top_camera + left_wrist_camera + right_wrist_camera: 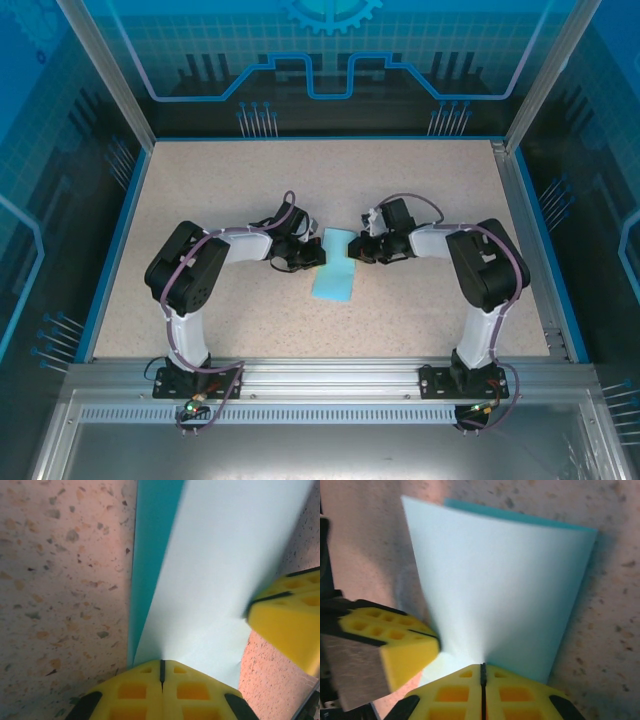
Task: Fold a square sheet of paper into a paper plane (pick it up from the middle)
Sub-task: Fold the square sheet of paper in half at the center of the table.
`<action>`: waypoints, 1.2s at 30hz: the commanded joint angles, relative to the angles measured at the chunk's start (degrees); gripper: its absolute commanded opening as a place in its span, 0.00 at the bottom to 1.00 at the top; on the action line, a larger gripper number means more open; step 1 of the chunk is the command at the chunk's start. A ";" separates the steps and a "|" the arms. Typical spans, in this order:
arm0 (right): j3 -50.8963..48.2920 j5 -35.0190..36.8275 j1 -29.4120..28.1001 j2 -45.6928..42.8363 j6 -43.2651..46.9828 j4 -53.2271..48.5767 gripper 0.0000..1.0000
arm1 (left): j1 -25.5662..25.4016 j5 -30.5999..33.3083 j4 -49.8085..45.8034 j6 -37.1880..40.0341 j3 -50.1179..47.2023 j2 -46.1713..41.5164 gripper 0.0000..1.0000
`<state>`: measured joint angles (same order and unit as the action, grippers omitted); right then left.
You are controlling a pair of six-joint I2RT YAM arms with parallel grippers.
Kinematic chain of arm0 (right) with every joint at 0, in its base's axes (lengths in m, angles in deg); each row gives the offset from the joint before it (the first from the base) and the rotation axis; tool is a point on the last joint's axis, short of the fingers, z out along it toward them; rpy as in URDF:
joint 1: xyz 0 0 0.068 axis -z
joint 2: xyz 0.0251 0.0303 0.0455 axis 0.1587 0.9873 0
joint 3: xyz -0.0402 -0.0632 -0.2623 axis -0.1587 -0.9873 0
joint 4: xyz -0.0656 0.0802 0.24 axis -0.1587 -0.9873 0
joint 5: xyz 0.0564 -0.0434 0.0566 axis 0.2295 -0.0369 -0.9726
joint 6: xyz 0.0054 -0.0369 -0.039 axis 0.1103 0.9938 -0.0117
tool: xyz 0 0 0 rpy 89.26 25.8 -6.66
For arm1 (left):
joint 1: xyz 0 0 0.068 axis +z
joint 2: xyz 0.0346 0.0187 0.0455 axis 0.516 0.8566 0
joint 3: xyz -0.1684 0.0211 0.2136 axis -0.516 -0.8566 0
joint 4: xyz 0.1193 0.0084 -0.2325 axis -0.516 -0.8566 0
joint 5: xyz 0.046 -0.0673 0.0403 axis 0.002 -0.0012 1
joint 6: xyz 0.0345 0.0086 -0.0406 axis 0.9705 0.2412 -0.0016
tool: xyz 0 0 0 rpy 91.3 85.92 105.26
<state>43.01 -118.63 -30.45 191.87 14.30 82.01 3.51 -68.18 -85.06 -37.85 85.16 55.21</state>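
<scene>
The left gripper sits closest in its wrist view, its yellow pads pressed together with only a thin dark seam between them; the jaws are clamped on the edge of the square sheet of paper, which puckers faintly where it enters the seam; the right gripper shows the same in its own wrist view, jaws together and pinching the sheet's edge, soft creases fanning out from the pinch. Each wrist view also catches a yellow pad of the opposite gripper at the sheet's border, just beside the pinch.

Outward from the jaws, the sheet shows a pale blue upper layer over a deeper teal strip along one edge, so two layers lie one on the other; the lower layer rests flat on the speckled desk. From above it reads as an oblong, its long sides running roughly from the far edge toward the near edge, slightly slanted; the two grippers meet it from opposite sides at its far end. It lies about the middle of the desk, well apart from the left and right edges; both arms bend inward toward it from their bases at the near edge.
</scene>
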 commanded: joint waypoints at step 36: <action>11.48 -1.03 4.08 3.45 2.52 -10.93 0.09 | -0.44 3.30 -7.00 2.58 -1.89 0.63 0.00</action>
<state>51.74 -120.25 -26.74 197.23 15.22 76.13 3.45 -67.80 -85.41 -36.80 85.16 55.11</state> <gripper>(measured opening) 0.088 0.046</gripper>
